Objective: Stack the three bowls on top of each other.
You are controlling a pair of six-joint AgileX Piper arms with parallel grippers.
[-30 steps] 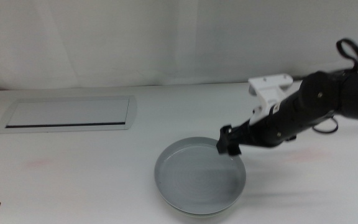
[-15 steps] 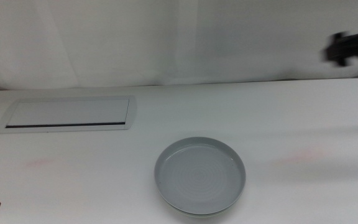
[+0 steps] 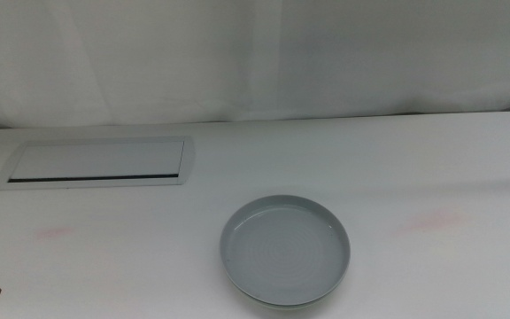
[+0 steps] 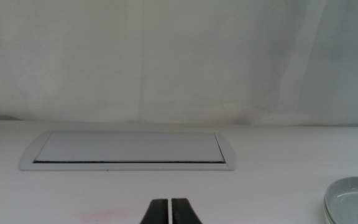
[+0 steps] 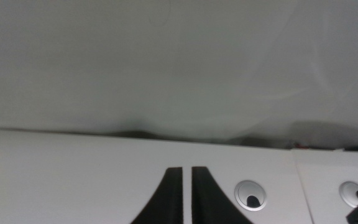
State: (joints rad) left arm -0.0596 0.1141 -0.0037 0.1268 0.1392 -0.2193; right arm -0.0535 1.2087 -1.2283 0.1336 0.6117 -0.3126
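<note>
- Grey bowl (image 3: pixel 285 250) sat low and centre-right in the middle view, on the white table (image 3: pixel 149 257); a thin pale-green edge showed under its lower rim, so I judged at least one more bowl, prob. the mint one, was nested beneath.
- White bowl: I couldn't make it out separately. Could've been at the bottom of the pile, hidden; no loose bowl showed anywhere else on the tabletop.
- Judged the stacking done or v. nearly done; nothing obvious left to pick up, as far as these views showed.
- Left gripper (image 4: pixel 169 211): jaws pressed together, holding nothing. Only a dark tip of it at the bottom-left corner of the middle view, parked. Its wrist cam looked across at the flat white panel (image 4: pixel 128 150) and caught the stack's rim at its lower-right edge.
- Right gripper (image 5: pixel 186 194): jaws closed too, empty. Arm not in the middle view at all; its cam looked at the white backdrop and two round grommets (image 5: pixel 251 195) in the table edge, well away from the bowls.
</note>
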